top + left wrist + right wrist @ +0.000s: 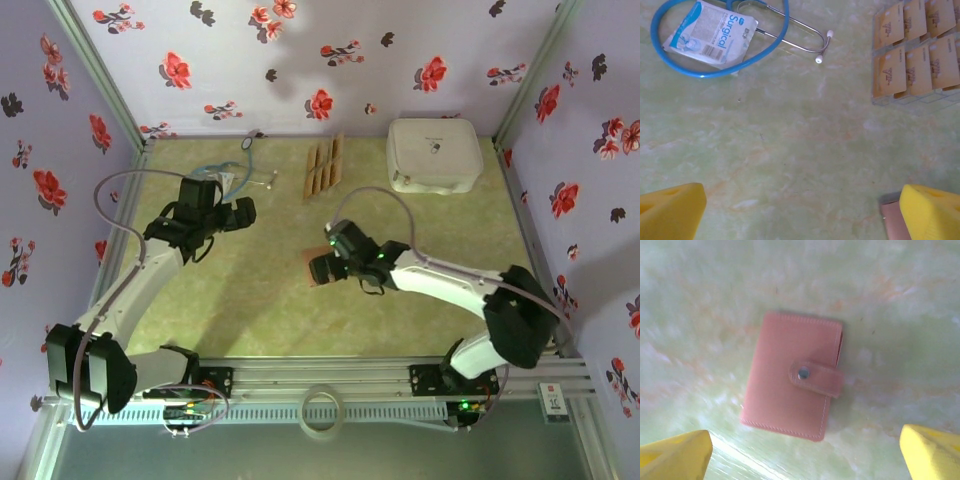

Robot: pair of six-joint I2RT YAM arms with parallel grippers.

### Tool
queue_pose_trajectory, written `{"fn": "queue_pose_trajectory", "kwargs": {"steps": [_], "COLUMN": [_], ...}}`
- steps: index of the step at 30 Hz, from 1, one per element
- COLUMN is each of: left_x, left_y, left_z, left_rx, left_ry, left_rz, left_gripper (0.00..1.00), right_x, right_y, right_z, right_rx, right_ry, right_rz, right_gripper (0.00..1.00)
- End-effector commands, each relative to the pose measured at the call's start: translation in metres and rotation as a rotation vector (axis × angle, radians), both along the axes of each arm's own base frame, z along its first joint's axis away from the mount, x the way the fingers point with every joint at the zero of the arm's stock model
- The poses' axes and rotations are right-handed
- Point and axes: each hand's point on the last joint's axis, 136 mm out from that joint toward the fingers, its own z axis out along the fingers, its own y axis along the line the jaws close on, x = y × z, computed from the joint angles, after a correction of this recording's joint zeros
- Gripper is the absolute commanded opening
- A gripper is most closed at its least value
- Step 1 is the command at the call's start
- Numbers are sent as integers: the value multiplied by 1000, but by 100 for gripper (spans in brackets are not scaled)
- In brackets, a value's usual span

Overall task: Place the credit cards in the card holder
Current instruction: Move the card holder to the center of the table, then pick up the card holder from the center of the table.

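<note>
Left gripper hangs over the left-centre of the table, jaws wide apart, nothing between them. From its wrist, the left gripper has both yellow fingers at the bottom corners over bare green surface.

Stethoscope lies at back left, just beyond that gripper. Close up, the stethoscope has its blue tube looped around a white-and-blue packet printed "Surgical", with the metal ear tubes reaching right.

Cards come next, at back centre. They are tan strips in two rows, one behind the other, standing tilted, well apart from both grippers. In the left wrist view the cards are edge to edge. They may sit in a clear tray, hard to tell.

Wallet is mid-table, right of the left gripper and well in front of the cards. From above it is partly covered by the right gripper. In the right wrist view the wallet is closed, flat and reddish-brown, its strap fastened with a metal snap near the right edge. Right gripper is right above it, jaws spread wide, not touching it. A wallet corner peeks beside the left gripper's right-hand finger.

White case sits at back right, closed, well apart from the rest.
</note>
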Motion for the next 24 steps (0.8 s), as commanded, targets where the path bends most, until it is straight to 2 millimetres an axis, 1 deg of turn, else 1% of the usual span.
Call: {"fn": "queue_pose_trajectory", "kwargs": {"steps": [1, 3, 5, 7, 11, 12, 15, 18, 24], "left_x": [1, 0, 0, -1, -3, -4, -5, -6, -8], "left_y": [-7, -15, -24, -37, -54, -58, -64, -68, -76], "left_z": [14, 12, 6, 0, -14, -17, -24, -31, -40], "left_rx": [-124, -172, -215, -265, -298, -296, -291, -280, -258], "left_ry": [6, 27, 60, 89, 146, 153, 170, 187, 205], "left_rz": [47, 40, 31, 0, -28, -36, -47, -56, -78], "left_gripper": [100, 100, 100, 100, 100, 100, 100, 100, 100], "right_x": [-2, 0, 2, 4, 4, 4, 4, 4, 2], "right_y": [-7, -10, -11, -13, -8, -6, 0, 1, -1], "right_z": [1, -5, -11, -22, -42, -45, -53, -58, -65], "right_rx": [223, 335, 407, 449, 495, 510, 550, 562, 548], "right_ry": [161, 235, 282, 332, 413, 425, 453, 466, 469], "right_rz": [-156, -234, -280, -326, -368, -368, -374, -379, -390], "right_gripper": [96, 93, 91, 86, 71, 67, 59, 56, 56]}}
